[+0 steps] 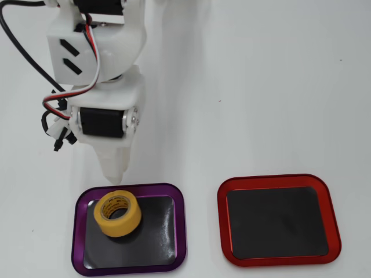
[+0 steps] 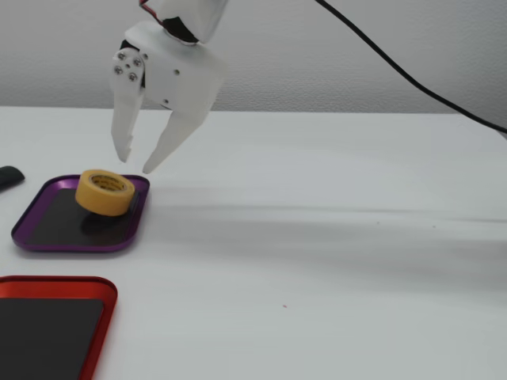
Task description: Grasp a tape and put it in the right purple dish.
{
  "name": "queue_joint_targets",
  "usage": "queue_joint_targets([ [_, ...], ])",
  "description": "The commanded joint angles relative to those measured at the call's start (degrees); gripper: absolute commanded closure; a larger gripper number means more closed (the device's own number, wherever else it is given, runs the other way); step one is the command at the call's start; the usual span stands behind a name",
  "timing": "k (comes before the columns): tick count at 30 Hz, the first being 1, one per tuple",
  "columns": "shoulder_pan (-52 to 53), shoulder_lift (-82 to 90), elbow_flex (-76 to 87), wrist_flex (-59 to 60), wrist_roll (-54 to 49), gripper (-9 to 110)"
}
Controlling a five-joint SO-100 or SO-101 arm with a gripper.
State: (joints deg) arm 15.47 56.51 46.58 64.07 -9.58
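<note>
The yellow tape roll point(image 1: 117, 214) is tilted inside the purple-rimmed dish point(image 1: 179, 231), near its upper left corner in the overhead view. In the fixed view the tape point(image 2: 104, 191) sits on the far part of the dish point(image 2: 47, 237). My white gripper point(image 2: 135, 162) hangs just above and behind the tape, jaws apart and empty. In the overhead view the gripper point(image 1: 113, 174) points down at the dish's far rim.
A same-shaped red-rimmed tray point(image 1: 278, 219) with a dark inside lies beside the purple dish; in the fixed view it point(image 2: 55, 286) sits at the lower left. A dark object point(image 2: 9, 177) lies at the left edge. Black and red cables point(image 1: 35, 63) trail from the arm.
</note>
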Motion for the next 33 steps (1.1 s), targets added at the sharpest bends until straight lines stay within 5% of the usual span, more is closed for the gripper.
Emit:
queue_joint_targets([
  [1,-0.18,1.67,-2.46,2.02,0.18,92],
  [15,0.53,4.04,-35.24,34.19,1.32,90],
  [33,-2.55,56.78,25.14,31.38,2.72,90],
])
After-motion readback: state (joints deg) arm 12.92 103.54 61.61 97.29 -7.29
